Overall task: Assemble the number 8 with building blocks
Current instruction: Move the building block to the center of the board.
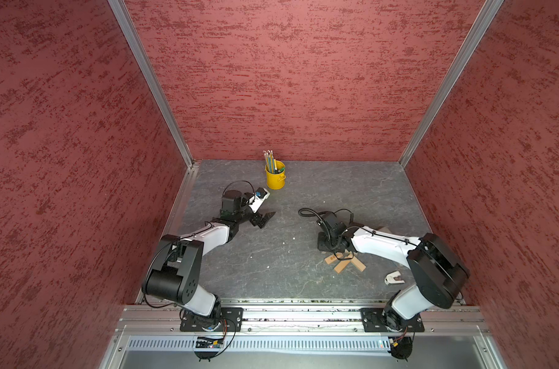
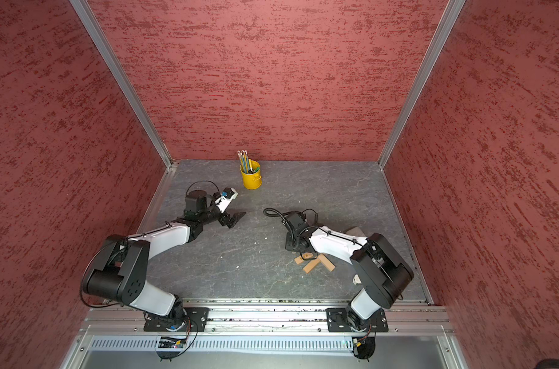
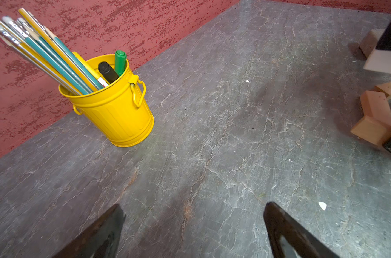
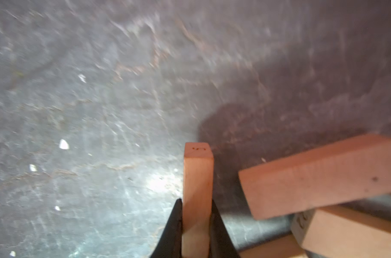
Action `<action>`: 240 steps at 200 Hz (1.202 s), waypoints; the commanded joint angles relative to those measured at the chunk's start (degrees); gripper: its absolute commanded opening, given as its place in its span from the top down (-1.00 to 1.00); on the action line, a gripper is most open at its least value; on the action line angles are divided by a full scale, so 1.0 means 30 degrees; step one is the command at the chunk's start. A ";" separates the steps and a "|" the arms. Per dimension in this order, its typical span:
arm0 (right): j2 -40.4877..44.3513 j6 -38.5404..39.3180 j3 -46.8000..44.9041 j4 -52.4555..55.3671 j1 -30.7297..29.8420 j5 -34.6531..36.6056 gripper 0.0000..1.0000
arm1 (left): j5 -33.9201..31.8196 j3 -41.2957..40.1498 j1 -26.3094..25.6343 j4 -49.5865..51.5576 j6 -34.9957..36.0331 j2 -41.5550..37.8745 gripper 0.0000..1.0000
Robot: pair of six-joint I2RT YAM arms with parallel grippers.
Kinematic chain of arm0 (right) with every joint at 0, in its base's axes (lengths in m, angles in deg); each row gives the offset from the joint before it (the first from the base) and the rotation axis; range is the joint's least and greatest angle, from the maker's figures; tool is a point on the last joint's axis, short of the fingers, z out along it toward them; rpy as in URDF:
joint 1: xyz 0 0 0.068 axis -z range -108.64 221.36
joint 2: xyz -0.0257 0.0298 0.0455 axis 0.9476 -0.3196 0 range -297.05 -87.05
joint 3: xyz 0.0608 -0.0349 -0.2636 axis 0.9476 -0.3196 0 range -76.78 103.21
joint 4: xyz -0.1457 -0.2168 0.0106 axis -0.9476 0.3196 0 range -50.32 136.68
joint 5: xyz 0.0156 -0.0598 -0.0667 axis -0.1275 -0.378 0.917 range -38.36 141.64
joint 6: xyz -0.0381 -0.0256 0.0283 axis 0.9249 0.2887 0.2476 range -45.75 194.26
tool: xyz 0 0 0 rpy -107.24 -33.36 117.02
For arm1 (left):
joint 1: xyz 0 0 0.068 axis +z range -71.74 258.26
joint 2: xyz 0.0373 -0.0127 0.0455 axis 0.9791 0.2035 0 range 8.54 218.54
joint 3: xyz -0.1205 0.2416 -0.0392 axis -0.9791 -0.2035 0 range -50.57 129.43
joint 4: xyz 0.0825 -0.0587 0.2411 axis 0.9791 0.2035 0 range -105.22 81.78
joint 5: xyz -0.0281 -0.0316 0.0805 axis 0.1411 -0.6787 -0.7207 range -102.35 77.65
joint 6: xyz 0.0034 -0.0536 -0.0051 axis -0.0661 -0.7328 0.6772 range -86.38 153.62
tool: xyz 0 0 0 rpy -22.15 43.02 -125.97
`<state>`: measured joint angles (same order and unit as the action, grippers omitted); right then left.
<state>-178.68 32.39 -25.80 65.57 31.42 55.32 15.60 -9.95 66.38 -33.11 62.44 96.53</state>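
Far left over the counter [image 1: 271,255], left pincer [image 1: 267,219] hovers with jaws apart; near right, right pincer [image 4: 196,207] is clamped on one wooden building block [image 4: 198,176], just beside the jumbled heap of remaining building blocks [image 1: 348,263].

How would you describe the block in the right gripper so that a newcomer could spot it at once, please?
On the right half of the grey table, tan wooden blocks lie in a loose pile. The right gripper is at that pile. The block is the one pinched between its black jaws; its neighbours lie loose.
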 commanded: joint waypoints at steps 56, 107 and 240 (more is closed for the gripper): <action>-0.3147 0.2501 0.3472 -0.1336 -0.0425 -0.0643 0.66 | -0.0226 0.0167 0.0353 -0.0426 -0.0057 0.0107 -0.99; -0.2031 0.2913 0.1411 -0.6155 -0.0426 -0.3899 0.63 | -0.0123 -0.0019 0.0356 -0.0540 -0.0139 -0.0132 -0.99; -0.3495 0.1482 -0.0791 -0.8454 -0.0282 -0.6048 -0.98 | 0.0192 0.0226 0.0473 -0.0230 -0.0373 -0.0095 -0.99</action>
<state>-189.90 38.05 -24.12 36.21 30.63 36.04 15.03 -9.95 67.60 -33.25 62.18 96.53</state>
